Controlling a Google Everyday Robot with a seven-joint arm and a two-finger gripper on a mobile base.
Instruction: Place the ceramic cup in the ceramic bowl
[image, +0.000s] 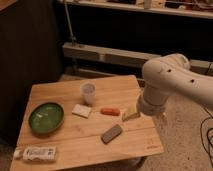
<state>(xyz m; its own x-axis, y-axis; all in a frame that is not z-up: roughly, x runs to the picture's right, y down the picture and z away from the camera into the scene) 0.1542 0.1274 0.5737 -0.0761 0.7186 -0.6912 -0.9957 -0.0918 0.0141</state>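
Note:
The ceramic cup is pale and stands upright on the wooden table, near the back middle. The ceramic bowl is green, shallow and empty, at the table's left. My white arm reaches in from the right. My gripper shows as a pale tip at the arm's lower end, low over the right part of the table. It is to the right of the cup and in front of it, apart from it and far from the bowl.
A white sponge lies just in front of the cup. An orange item lies beside the gripper. A dark grey block lies nearer the front. A white packet lies at the front left corner. A dark wall and a shelf stand behind.

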